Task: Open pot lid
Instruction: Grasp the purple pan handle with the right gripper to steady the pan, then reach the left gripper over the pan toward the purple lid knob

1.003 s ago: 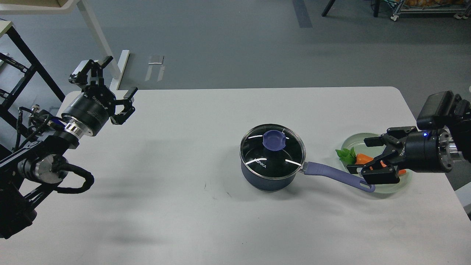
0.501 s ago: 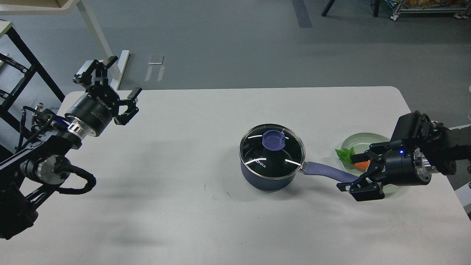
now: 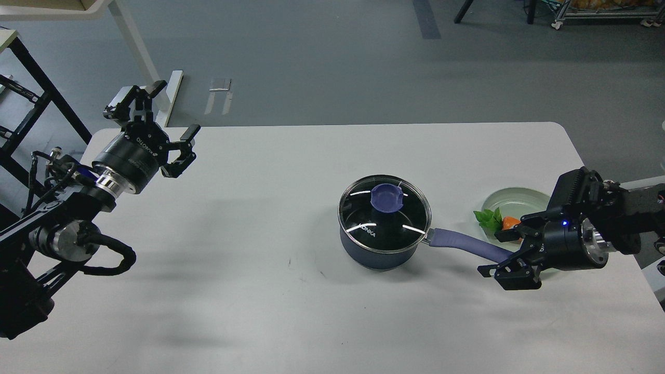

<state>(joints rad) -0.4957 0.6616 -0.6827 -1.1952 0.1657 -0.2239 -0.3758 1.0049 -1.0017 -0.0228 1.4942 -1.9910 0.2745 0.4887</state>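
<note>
A white surface [image 3: 260, 249] with rounded corners fills most of the scene. Near its right edge rests a pale green plate [image 3: 519, 197], carrying a carrot [image 3: 510, 223] with green leaves [image 3: 488, 218] at the plate's left rim. Grey floor [image 3: 332, 62] lies beyond the surface.

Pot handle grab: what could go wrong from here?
1. The right pincer is open around the far end of the handle. A grip that far out could twist or tip the pot as it closes.
2. The plate with the carrot lies right behind that pincer; a swing could knock it.
3. The glass lid sits loose; a jolt may slide it before the left pincer, far away, reaches the knob.
</note>
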